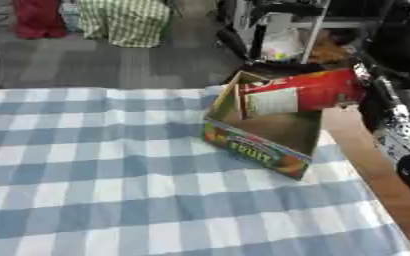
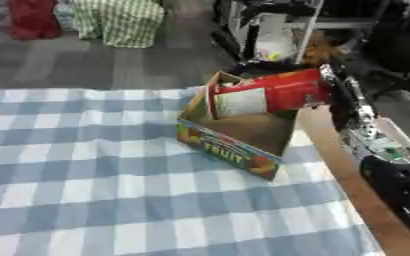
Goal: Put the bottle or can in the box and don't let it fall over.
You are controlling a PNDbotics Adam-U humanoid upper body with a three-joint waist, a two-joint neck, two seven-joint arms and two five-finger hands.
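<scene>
A red can (image 1: 303, 92) with a white label lies on its side in the air, over the open top of the cardboard box (image 1: 257, 151) printed with "FRUIT". The box stands on the blue and white checked tablecloth near the table's far right corner, and its inside shows brown and bare under the can. My right hand (image 1: 367, 98) comes in from the right and holds the can by its right end. Its black and silver forearm (image 2: 372, 141) runs down the right edge. My left hand shows in no view.
A bare wooden strip of table (image 1: 376, 170) runs along the right of the cloth (image 1: 112, 165). Beyond the far edge lie grey floor, a metal rack (image 1: 278, 30), a green checked bundle (image 1: 123, 21) and a red thing (image 1: 38, 18).
</scene>
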